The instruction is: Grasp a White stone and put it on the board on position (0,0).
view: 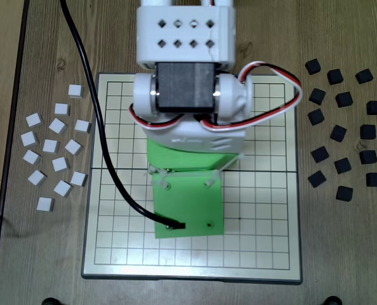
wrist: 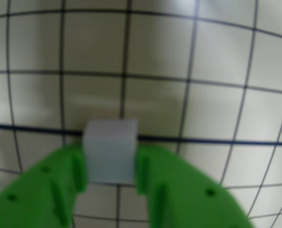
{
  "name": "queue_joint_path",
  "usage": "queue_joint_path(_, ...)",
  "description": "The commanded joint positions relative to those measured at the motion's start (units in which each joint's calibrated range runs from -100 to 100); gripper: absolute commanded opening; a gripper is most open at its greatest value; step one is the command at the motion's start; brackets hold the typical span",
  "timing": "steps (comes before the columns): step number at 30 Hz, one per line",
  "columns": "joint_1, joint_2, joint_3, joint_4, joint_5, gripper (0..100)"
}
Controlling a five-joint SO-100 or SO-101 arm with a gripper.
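Wrist view: my gripper (wrist: 111, 164), with its green fingers (wrist: 51, 190), is closed to the width of one White stone (wrist: 110, 152), which it pinches from both sides. The stone hangs over the board (wrist: 217, 99), about where the heavier dark line (wrist: 226, 141) crosses a thin grid line.

Risk, as I judge it: the stone seems held only by its lower flanks, so a jolt could twist it in the grip or drop it early, away from the corner cell (0,0). Because the picture is blurred and the grid bows under the lens, I could also misjudge which intersection lies beneath.

Fixed view: the arm (view: 185, 95) stands over the board's (view: 264, 210) middle and hides stone and fingertips entirely. Only here do I see the board's corners, the spare white blocks (view: 54, 155) at the picture's left, the black blocks (view: 344, 127) at its right and the black cable (view: 99, 146). Only the wrist view shows the grasp itself.
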Motion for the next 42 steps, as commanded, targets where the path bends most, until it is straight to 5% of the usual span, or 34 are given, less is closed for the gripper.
queue_joint_path(1, 0.16, -2.81, -0.33, -0.98, 0.05, 7)
queue_joint_path(42, 0.25, -3.74, 2.95, -3.30, 0.54, 10)
